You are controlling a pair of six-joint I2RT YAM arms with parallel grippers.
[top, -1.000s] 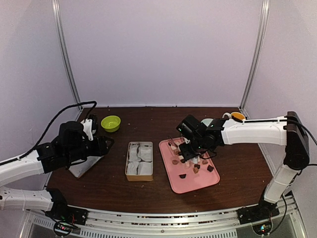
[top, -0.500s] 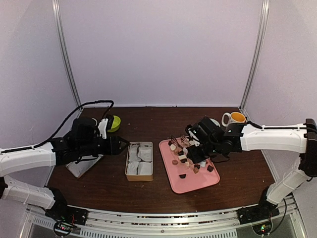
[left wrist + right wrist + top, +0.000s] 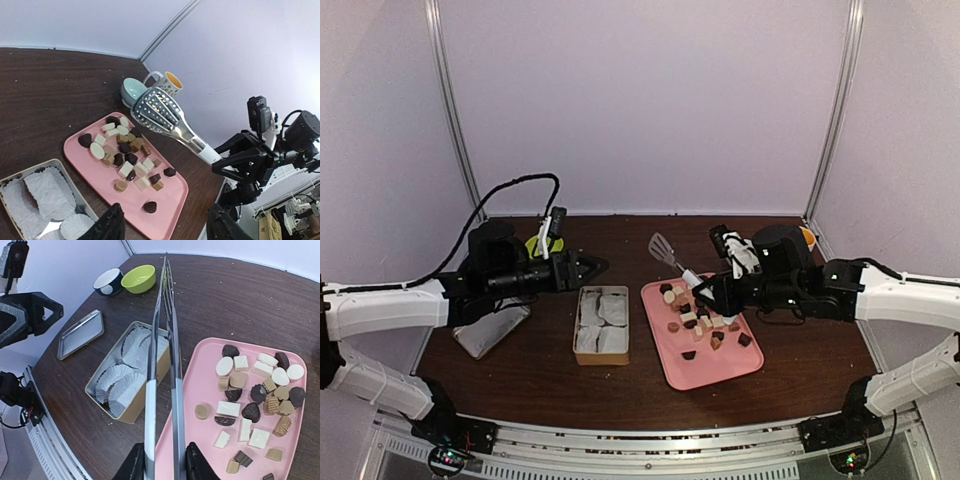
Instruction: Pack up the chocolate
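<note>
Several small chocolates (image 3: 700, 320), dark, caramel and white, lie on a pink tray (image 3: 705, 372); they also show in the left wrist view (image 3: 125, 155) and the right wrist view (image 3: 250, 390). My right gripper (image 3: 712, 292) is shut on the handle of the tongs (image 3: 665, 250), held in the air with the perforated head pointing up and left; the two tong arms (image 3: 165, 365) stand slightly apart and hold nothing. My left gripper (image 3: 590, 267) is open and empty, hovering above the far end of the tan box (image 3: 602, 323), which holds white paper cups.
A green bowl (image 3: 138, 278) and a dark bowl (image 3: 107, 281) sit at the back left. A metal tray (image 3: 490, 330) lies left of the box. A mug (image 3: 167, 82) and a teal bowl (image 3: 131, 90) stand behind the pink tray.
My left arm rose from the metal tray and swung right, above the box's far end. My right arm drew back right and lifted the tongs off the pink tray.
</note>
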